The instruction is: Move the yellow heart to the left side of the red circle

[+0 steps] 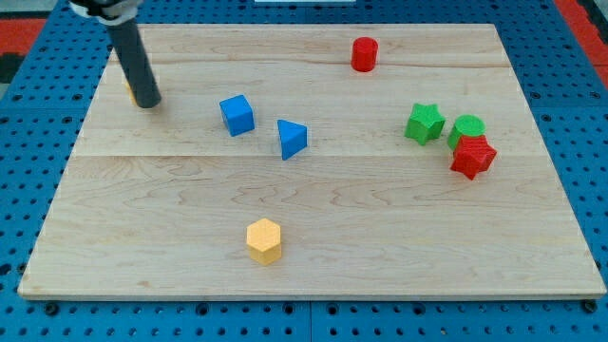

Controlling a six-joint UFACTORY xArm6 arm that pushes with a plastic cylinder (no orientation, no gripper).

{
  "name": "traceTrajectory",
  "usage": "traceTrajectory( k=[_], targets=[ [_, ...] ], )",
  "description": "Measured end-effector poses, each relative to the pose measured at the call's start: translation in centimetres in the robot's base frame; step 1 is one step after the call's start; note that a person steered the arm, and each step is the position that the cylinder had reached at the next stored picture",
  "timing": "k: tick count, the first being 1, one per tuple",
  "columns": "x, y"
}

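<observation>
The red circle (pixel 364 54) stands near the view's top, right of centre. My tip (pixel 147 103) rests on the board at the view's upper left, far left of the red circle. A thin yellow sliver (pixel 131 92) shows at the rod's left edge, just behind the tip. It may be the yellow heart, but its shape is hidden by the rod.
A blue cube (pixel 237 115) and a blue triangle (pixel 292 139) lie between the tip and the red circle, slightly lower. A green star (pixel 425 123), a green circle (pixel 466 128) and a red star (pixel 472 157) cluster at the right. A yellow hexagon (pixel 264 239) lies at bottom centre.
</observation>
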State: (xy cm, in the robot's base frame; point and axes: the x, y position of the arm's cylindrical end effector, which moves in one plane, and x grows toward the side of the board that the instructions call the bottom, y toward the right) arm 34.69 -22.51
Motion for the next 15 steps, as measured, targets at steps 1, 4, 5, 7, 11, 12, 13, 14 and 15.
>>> traceTrajectory(
  k=[1, 4, 5, 7, 11, 12, 13, 14, 15],
  targets=[
    [-1.7, -2.4],
    [-4.9, -7.9],
    [-7.7, -3.9],
    [-10.3, -4.2],
    [-6.7, 14.5],
    [-3.3, 17.3],
    [-4.6, 19.0],
    [-5.4, 19.0],
    [-5.7, 19.1]
  ],
)
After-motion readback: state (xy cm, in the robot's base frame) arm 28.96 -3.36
